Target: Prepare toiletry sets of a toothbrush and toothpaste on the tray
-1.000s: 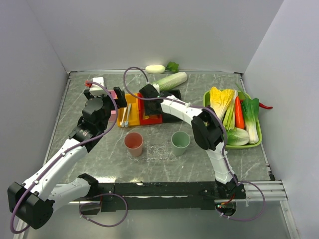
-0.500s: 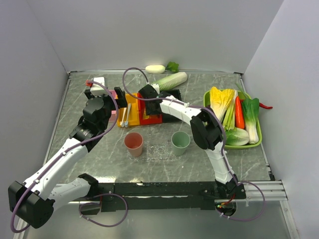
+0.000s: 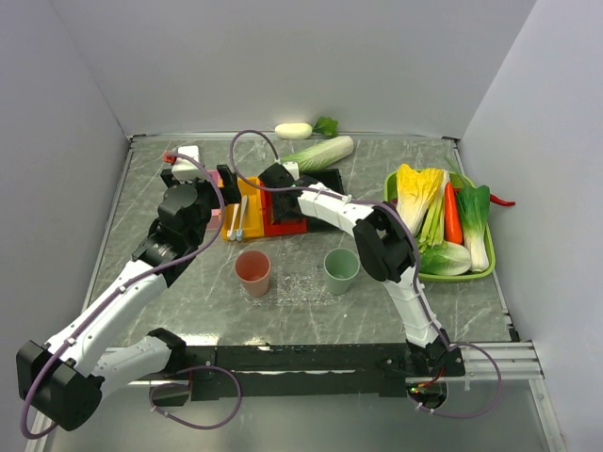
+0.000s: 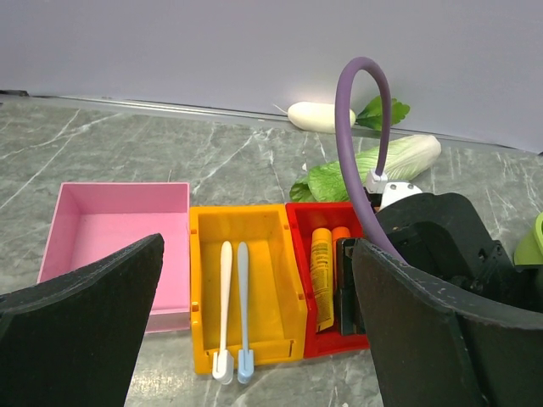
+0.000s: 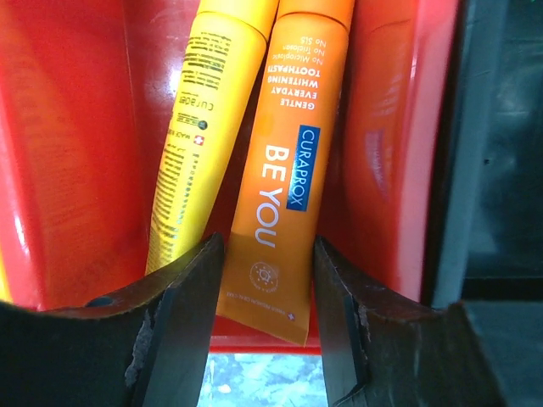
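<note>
Toothpaste tubes point(image 5: 284, 170) fill the right wrist view: the orange tube point(image 5: 288, 102) lies against the yellow tube point(image 5: 199, 127) inside the red bin point(image 5: 76, 170). The right hand point(image 5: 267, 246) has its fingers point(image 5: 182, 331) on either side of the orange tube's crimped end, close against its edges. Whether they pinch it or only flank it cannot be told.

From the left wrist, the left hand point(image 4: 256, 254) is spread wide and holds nothing. Between its fingers point(image 4: 76, 331) three bins stand in a touching row. The pink bin point(image 4: 119, 246) is on the left. The orange bin point(image 4: 254, 229) holds the two toothbrushes point(image 4: 226, 305) side by side. The red bin is on the right, with both tubes lengthwise in it and the right hand's black body over its far side.

From above, the right hand covers the tubes, and the left hand hangs over the pink bin. The clear tray point(image 3: 303, 282) lies on the surface point(image 3: 188, 301) nearer the arms, between a pink cup point(image 3: 252, 271) and a green cup point(image 3: 341, 267), well apart from the bins.
</note>
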Tool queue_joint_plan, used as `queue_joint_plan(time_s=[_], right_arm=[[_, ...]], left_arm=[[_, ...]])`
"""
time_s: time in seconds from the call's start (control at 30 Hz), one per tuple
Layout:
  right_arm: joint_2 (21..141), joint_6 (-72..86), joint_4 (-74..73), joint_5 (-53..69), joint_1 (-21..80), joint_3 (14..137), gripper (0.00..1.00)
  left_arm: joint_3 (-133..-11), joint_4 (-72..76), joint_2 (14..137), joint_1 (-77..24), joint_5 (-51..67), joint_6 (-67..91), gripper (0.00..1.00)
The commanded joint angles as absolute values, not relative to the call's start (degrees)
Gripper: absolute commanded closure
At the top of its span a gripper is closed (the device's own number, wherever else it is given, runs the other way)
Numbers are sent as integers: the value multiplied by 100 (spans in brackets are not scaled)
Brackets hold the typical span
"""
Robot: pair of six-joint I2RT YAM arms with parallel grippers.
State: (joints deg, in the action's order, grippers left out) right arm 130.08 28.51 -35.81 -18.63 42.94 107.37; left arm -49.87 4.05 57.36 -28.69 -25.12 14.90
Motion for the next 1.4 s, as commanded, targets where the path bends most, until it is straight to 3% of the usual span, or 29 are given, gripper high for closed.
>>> queue_joint_plan(time_s=[0.0, 0.13, 0.27, 0.43, 0.63, 1.37], right_arm=[[13315, 2909, -3797, -1749, 4333, 10854, 48], [13280, 2935, -3718, -1617, 4342, 10819, 55], [13096, 2962, -3595, -1468, 4333, 10714, 71], [12745, 3058, -3366, -1222, 4342, 10512, 79], [12297, 3138, -3103, -1064, 4333, 10319, 98], [11778, 3217, -2804, -1020, 4307, 9792, 100]], left_arm=[[-5089, 633, 5766, -2865, -2417, 1582, 3], [-5089, 642, 5766, -2865, -2435, 1573, 3], [-5089, 642, 5766, -2865, -2426, 1573, 3], [-5089, 633, 5774, -2865, -2434, 1564, 3], [-5089, 633, 5757, -2865, -2443, 1556, 3], [-5106, 615, 5809, -2865, -2443, 1529, 3]])
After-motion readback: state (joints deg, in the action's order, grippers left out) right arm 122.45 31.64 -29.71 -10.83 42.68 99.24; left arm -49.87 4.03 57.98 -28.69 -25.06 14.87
